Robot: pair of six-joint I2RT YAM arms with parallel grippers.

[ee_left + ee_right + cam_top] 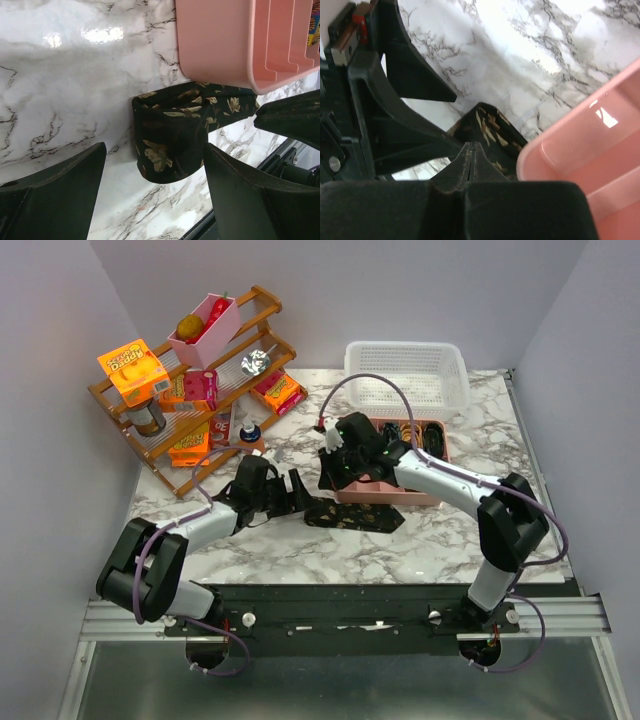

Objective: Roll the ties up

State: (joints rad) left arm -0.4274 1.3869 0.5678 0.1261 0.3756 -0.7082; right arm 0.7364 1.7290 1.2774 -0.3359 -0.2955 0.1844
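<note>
The left gripper (155, 155) is spread wide. One finger stands on each side of the folded end of the tie (170, 135), and neither finger appears to touch it. The right gripper (472, 155) has its fingers pressed together, with the tips raised well above the table, clear of the tie. I see no cloth caught between them.

I judge that the rolling of this tie is only at its beginning. The first turn is made and the rest is not yet wound. The next move probably asks the left fingers to close on the folded end so that it does not spring open, and then to turn it along the band while the cloth stays flat and straight. The fabric looks soft and slippery, so a loose grip could let the fold fall apart.

The tie is black with gold-brown leaves. Its end is doubled over into a loose, flat loop, not a tight coil. In the top view the rest lies as a dark band on the marble table (60, 90), running to the right toward a pointed end, just in front of the pink tray (220, 45). In the left wrist view the band appears to pass under the tray's rounded corner.

Inside the tray, small dark and gold coils (408, 430) are visible. I take them for ties already rolled.
</note>
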